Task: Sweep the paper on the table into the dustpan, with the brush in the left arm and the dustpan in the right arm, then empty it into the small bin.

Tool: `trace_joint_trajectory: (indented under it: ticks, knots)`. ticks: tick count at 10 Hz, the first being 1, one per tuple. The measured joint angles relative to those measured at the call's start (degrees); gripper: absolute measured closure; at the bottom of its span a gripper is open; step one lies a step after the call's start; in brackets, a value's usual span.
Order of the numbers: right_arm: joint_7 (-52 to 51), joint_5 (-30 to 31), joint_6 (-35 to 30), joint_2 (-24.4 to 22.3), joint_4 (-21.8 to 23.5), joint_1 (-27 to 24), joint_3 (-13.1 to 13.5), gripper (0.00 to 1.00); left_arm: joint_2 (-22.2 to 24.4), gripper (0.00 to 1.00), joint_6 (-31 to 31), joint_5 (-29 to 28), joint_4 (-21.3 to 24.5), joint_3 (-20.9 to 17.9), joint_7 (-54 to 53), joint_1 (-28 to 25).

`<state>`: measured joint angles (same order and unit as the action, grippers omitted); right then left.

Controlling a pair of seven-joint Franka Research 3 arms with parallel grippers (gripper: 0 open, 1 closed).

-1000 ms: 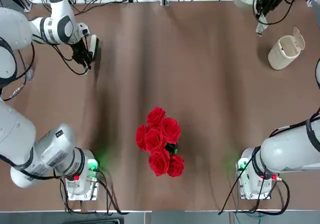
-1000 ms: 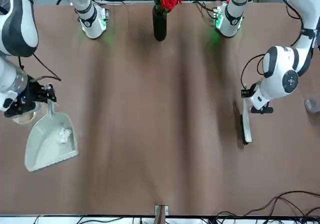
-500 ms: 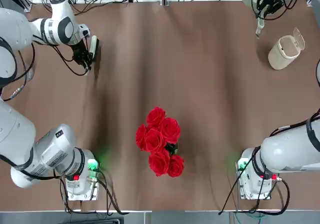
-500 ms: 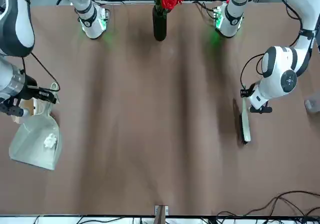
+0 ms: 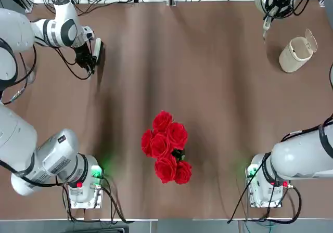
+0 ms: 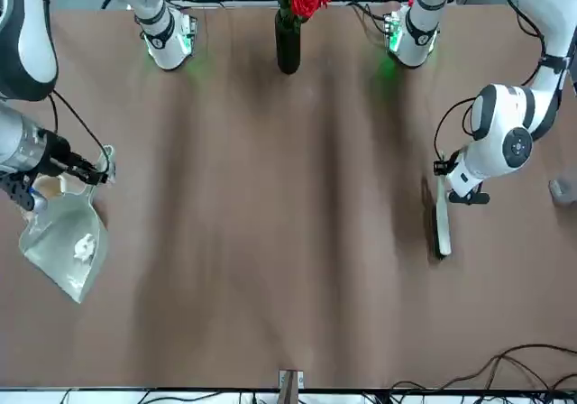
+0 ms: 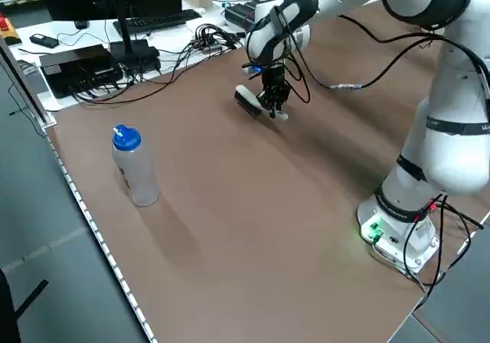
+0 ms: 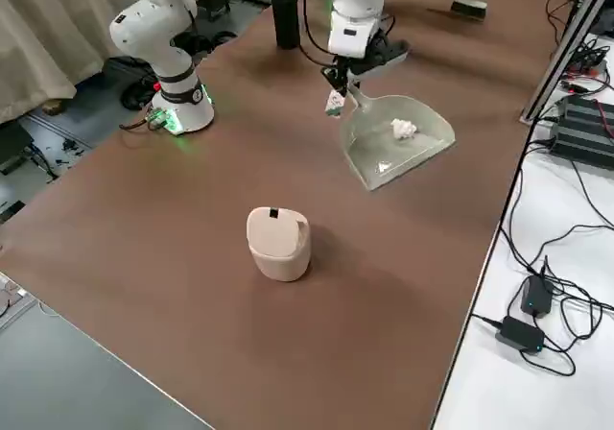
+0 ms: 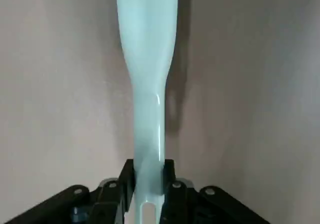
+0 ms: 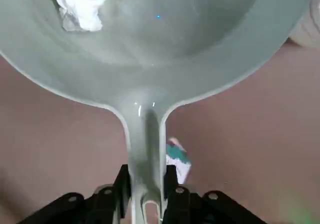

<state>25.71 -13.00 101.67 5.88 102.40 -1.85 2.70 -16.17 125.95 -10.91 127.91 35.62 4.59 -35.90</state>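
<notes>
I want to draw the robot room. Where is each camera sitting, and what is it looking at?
Top: overhead, looking down; both arm bases, roses, small bin.
Front: across the table, facing the robot; right gripper holds the dustpan, left gripper the brush.
Left side: raised, left arm, bottle.
Right side: raised, right arm, dustpan with the paper.
Left wrist: own fingers on the brush handle.
Right wrist: own fingers on the dustpan handle.
Front and right side views share the paper.
</notes>
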Motion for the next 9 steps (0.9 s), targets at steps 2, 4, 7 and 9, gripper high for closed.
trace_joint_trajectory:
  ticks: [2, 4, 7, 9]
  knots:
    - [2.6, -4.3, 3.9, -3.0, 5.0, -1.8, 0.0, 0.67, -0.2, 0.73, 0.1, -0.3, 0.0, 0.0, 0.0, 0.0]
    - [5.4, -8.6, 4.7, -6.8, 10.7, -3.7, 0.0, 0.67, -0.3, 0.73, 0.3, -0.8, -0.1, 0.5, -0.2, 0.0]
    - [5.6, -15.2, 7.2, -11.8, 17.8, -6.8, 0.1, 0.67, -0.3, 0.73, 0.4, -0.9, -0.2, 1.5, -0.3, 0.1]
    - [5.1, -17.3, 10.3, -14.4, 19.9, -6.8, -0.1, 0.67, -0.3, 0.73, 0.4, -1.9, -0.1, 1.6, -0.6, 0.1]
